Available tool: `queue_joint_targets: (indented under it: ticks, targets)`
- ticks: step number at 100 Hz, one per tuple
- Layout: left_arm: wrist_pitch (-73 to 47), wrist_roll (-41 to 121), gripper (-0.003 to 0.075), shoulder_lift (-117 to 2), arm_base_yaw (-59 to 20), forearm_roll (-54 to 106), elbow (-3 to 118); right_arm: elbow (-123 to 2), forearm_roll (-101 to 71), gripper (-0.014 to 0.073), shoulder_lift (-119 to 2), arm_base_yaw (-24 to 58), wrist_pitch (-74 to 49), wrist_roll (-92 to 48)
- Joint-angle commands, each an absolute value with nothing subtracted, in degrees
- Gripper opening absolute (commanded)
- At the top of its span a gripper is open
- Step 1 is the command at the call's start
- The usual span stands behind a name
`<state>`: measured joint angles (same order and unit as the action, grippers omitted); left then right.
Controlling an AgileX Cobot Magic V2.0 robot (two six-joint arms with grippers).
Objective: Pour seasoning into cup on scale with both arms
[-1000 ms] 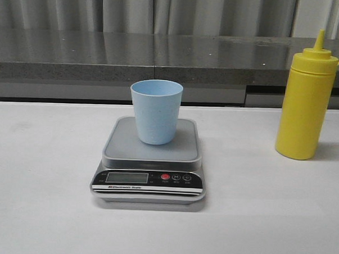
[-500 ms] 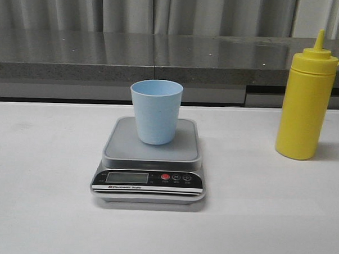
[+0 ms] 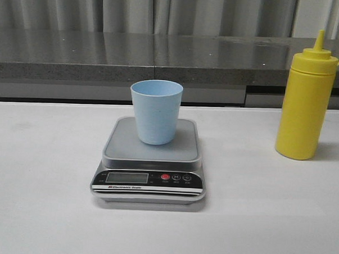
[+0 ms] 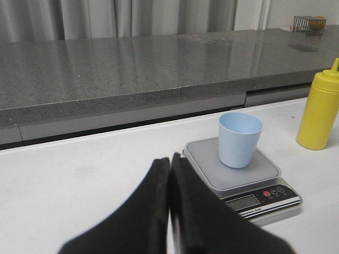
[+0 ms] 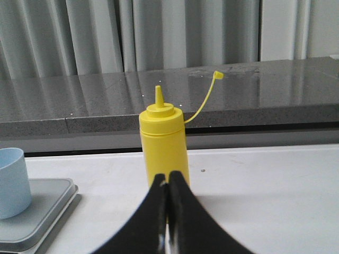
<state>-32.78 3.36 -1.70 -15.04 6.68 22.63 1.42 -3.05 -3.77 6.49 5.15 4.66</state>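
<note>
While both grippers sit pressed together and empty, the job is only at its start: the bottle [image 5: 163, 143] has to be picked up before anything can be poured. The right gripper [image 5: 168, 182] has its two fingers touching along their whole length, and the yellow bottle stands upright straight ahead of them, near but not in contact, its little cap hanging off to one side on a thin strap, so the nozzle looks already uncovered. To do this step well, the right fingers should spread wide before going forward, then close around the middle of the body rather than the shoulder, gently, since a soft squeeze bottle may squirt if pinched hard. The left gripper [image 4: 169, 180] is likewise clamped on nothing; the blue cup [image 4: 239, 139] stands on the scale [image 4: 249, 182] ahead of it and off to one side, well apart, ready to be steadied.
</note>
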Motion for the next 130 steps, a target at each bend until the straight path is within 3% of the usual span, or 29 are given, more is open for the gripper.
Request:
queue_joint_targets:
  ticks: [1, 35, 130]
  targets:
    - [-28.57, 2.78, -0.0020, -2.37, -14.95, 7.10, 24.12, 0.58, -2.18, -0.0067, -2.14, 6.10, 6.70, 5.86]
    - [-28.45, 2.78, -0.0020, -2.37, -14.95, 7.10, 24.12, 0.58, -0.80, -0.0067, 1.87, 5.96, -0.85, 5.99]
    - [-28.45, 2.78, -0.0020, -2.37, -14.95, 7.10, 24.12, 0.58, -0.80, -0.0067, 1.87, 5.96, 3.64, 5.99]
